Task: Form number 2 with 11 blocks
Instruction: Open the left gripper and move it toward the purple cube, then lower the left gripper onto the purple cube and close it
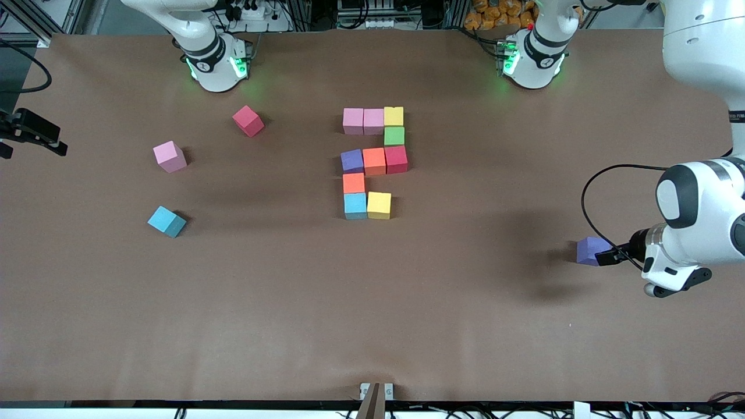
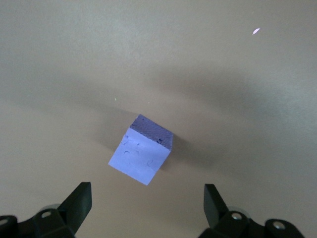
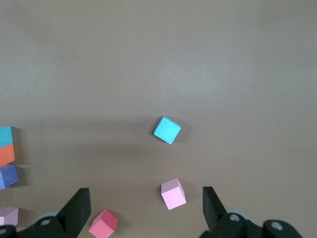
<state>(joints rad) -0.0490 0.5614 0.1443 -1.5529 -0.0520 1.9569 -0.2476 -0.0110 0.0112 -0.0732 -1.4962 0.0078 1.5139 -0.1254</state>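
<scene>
A partial number 2 (image 1: 374, 162) of mixed-colour blocks lies mid-table: a pink, pink, yellow row, a green block, a purple, orange, red row, an orange block, then teal and yellow. A loose purple block (image 1: 589, 250) lies toward the left arm's end; it also shows in the left wrist view (image 2: 141, 156). My left gripper (image 1: 608, 256) is open and empty well above it, and the block lies below and beyond the fingertips, not between them (image 2: 147, 188). My right gripper (image 3: 145, 191) is open and empty, high over the loose blocks; it shows at the left edge of the front view.
Three loose blocks lie toward the right arm's end: red (image 1: 248, 120) (image 3: 103, 223), pink (image 1: 170, 156) (image 3: 174, 194) and teal (image 1: 166, 221) (image 3: 167, 130). My black right gripper juts in at that table edge. A small bracket (image 1: 376, 391) sits at the near edge.
</scene>
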